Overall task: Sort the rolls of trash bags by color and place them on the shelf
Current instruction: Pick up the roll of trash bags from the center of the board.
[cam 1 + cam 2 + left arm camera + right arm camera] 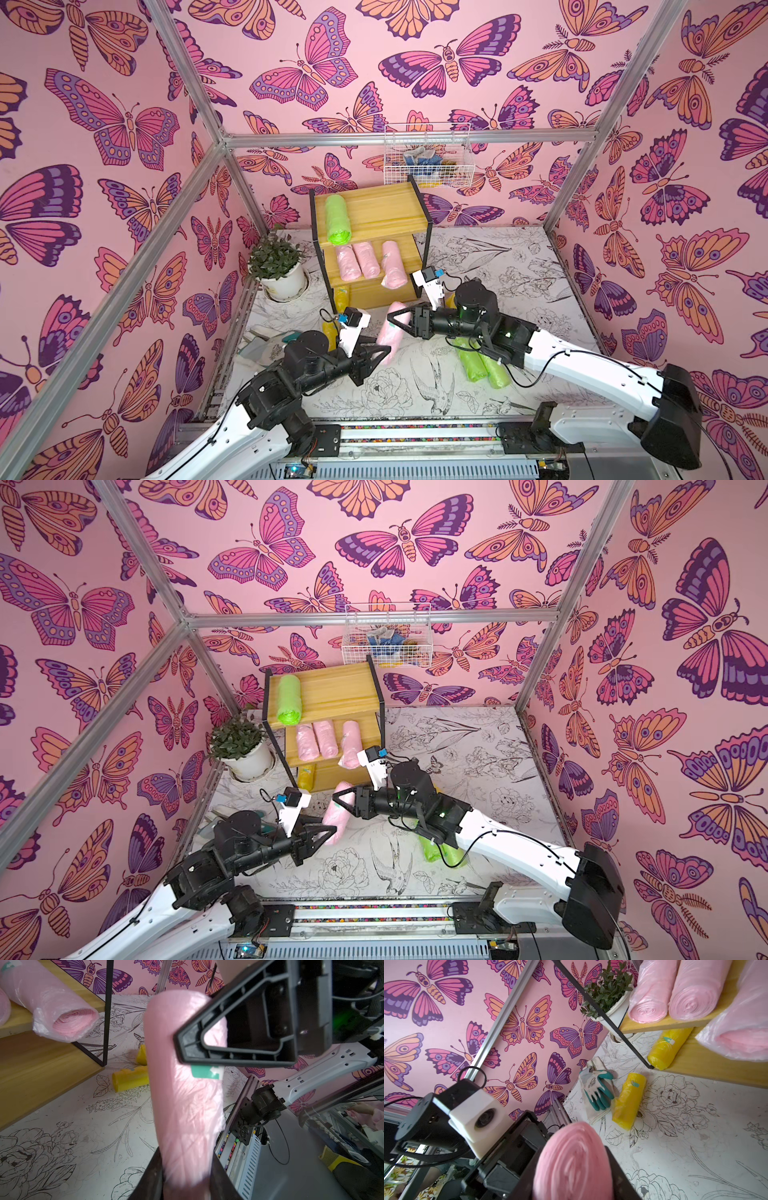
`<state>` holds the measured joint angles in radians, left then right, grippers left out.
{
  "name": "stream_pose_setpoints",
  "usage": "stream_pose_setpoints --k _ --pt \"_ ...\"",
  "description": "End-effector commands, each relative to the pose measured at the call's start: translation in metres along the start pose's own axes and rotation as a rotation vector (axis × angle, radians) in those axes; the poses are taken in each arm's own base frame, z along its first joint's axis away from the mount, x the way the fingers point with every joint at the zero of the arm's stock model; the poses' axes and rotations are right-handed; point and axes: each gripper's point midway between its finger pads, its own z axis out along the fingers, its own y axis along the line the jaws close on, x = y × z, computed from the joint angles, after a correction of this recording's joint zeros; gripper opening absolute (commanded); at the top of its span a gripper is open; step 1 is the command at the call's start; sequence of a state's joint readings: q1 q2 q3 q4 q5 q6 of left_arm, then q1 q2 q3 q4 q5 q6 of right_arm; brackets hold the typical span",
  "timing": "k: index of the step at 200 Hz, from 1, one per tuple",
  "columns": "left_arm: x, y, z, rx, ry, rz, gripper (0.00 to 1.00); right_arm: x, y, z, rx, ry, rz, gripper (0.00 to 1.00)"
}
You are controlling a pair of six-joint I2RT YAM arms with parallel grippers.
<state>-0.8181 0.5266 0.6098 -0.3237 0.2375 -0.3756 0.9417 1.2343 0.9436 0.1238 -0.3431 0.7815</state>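
Clamping one pink roll (391, 335): left gripper (385, 351); right gripper (391, 317).

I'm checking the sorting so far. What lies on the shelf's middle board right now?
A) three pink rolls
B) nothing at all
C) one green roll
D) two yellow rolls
A: three pink rolls lie side by side on the middle board of the shelf, while the only green roll on the shelf lies on the top board.
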Motion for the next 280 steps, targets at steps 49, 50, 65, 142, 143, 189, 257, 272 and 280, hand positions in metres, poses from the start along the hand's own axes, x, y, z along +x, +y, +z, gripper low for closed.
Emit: stream_pose_setpoints --k 49,50,65,142,143,189,257,272,280 --pt "-0.028 -0.011 0.005 0.013 -0.033 0.029 0.67 -0.006 -0.002 -0.007 0.051 -0.017 0.002 0.0" --pt "-0.028 -0.011 0.005 0.012 -0.033 0.03 0.68 -0.005 -0.003 -0.006 0.051 -0.015 0.002 0.0" --pt "-0.032 -0.01 0.008 -0.001 -0.031 0.05 0.72 -0.006 -0.002 -0.006 0.048 -0.016 0.009 0.0" --pt "-0.036 -0.018 0.025 0.036 0.019 0.098 0.71 -0.007 0.003 -0.001 0.018 -0.015 0.065 0.0" --pt "-0.035 -0.018 0.026 0.037 0.022 0.097 0.71 -0.007 0.003 -0.001 0.019 -0.015 0.066 0.0" --pt "-0.02 -0.016 0.035 0.039 0.073 0.098 0.69 -0.011 0.015 0.0 -0.009 0.009 0.071 0.0" --pt "-0.006 0.0 0.05 -0.022 0.127 0.079 0.69 -0.015 0.029 -0.002 -0.067 0.008 0.098 0.0" --pt "-0.006 0.003 0.05 -0.035 0.125 0.075 0.68 -0.015 0.03 -0.005 -0.062 0.009 0.09 0.0" --pt "-0.006 0.004 0.051 -0.042 0.124 0.072 0.66 -0.014 0.03 -0.005 -0.062 0.012 0.09 0.0"
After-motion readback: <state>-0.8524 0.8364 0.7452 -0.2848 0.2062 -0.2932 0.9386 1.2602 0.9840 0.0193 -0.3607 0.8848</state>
